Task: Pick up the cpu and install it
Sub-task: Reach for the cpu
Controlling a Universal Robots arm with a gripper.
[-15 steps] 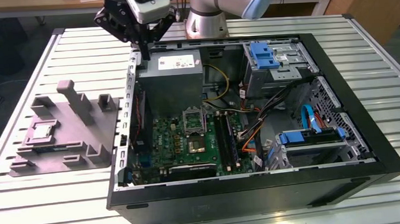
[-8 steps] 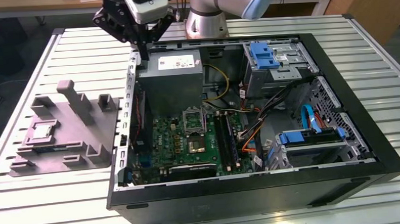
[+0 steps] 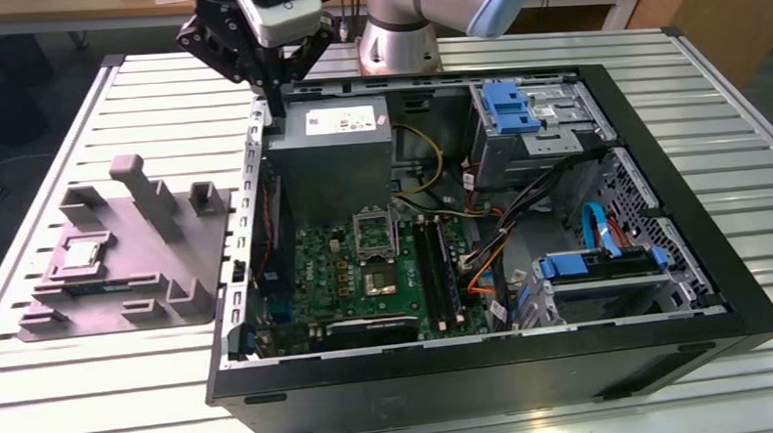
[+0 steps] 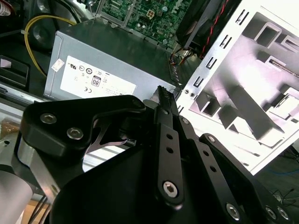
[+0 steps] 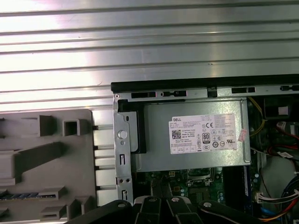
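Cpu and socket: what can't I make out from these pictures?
- cpu: exterior view, too small to tell which way it faces.
- socket: exterior view, pins too small to check.
- fixture: first wrist view, cut off by the picture's edge.
- gripper: second wrist view, its body hides what lies beneath.

Below my gripper [image 3: 267, 83]: power supply [image 3: 332, 150] and case wall [image 3: 257, 183] block me.
Motherboard [image 3: 343, 277]: open from above, hemmed between power supply and cables [image 3: 492, 233].

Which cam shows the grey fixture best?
Exterior view: the whole grey fixture sits beside the case, cpu resting on it. First wrist view cuts off part of it; second wrist view shows it in bright glare, partly cut off too.
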